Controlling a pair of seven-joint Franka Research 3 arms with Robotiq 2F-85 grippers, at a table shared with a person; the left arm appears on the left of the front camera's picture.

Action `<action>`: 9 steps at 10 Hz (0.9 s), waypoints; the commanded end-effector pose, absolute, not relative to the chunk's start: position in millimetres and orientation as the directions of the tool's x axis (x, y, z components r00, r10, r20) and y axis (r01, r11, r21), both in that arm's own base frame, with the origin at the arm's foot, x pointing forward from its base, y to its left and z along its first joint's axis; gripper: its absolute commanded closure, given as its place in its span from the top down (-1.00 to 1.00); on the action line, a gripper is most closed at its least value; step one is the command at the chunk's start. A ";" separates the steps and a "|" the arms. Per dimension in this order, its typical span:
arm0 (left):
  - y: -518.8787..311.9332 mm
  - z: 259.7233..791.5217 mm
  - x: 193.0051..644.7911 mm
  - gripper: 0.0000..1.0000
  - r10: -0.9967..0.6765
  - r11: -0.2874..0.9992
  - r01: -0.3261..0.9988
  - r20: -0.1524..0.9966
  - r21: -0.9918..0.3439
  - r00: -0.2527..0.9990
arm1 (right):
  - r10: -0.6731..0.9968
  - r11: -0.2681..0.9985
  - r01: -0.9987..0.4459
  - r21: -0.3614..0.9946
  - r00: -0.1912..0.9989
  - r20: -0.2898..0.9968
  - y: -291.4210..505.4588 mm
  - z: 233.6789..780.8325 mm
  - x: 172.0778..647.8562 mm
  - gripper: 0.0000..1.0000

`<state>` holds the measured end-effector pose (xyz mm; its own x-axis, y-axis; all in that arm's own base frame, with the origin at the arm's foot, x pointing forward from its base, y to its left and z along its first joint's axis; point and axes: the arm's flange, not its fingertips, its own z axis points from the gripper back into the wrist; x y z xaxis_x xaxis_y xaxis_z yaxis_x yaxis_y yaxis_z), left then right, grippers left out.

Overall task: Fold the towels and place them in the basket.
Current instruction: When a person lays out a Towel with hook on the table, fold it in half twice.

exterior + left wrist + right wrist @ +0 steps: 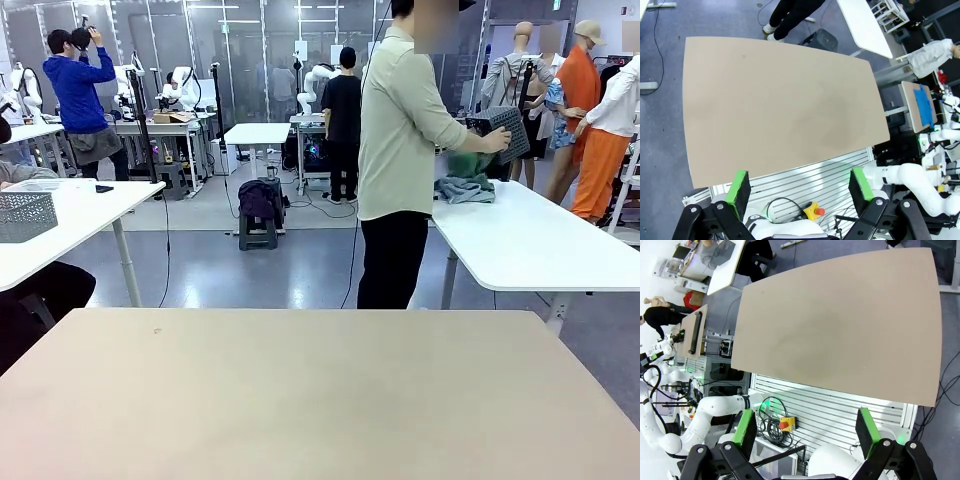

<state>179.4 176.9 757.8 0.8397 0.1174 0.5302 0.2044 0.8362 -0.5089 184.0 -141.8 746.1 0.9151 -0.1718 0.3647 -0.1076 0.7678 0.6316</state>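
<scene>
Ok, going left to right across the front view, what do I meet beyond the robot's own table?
Pale grey mesh basket on the left white table → person in a pale green shirt → heap of towels → dark basket, held tilted by that person.
</scene>
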 end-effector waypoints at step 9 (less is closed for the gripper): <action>176.5 758.2 178.6 1.00 0.119 0.838 0.201 0.530 -0.507 0.840 | -0.174 0.770 -0.106 0.629 0.914 0.366 -141.4 745.8 183.9 1.00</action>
<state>179.4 176.9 757.8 0.8397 0.1174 0.5302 0.2044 0.8362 -0.5089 184.0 -141.8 746.1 0.9151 -0.1718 0.3647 -0.1076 0.7677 0.6317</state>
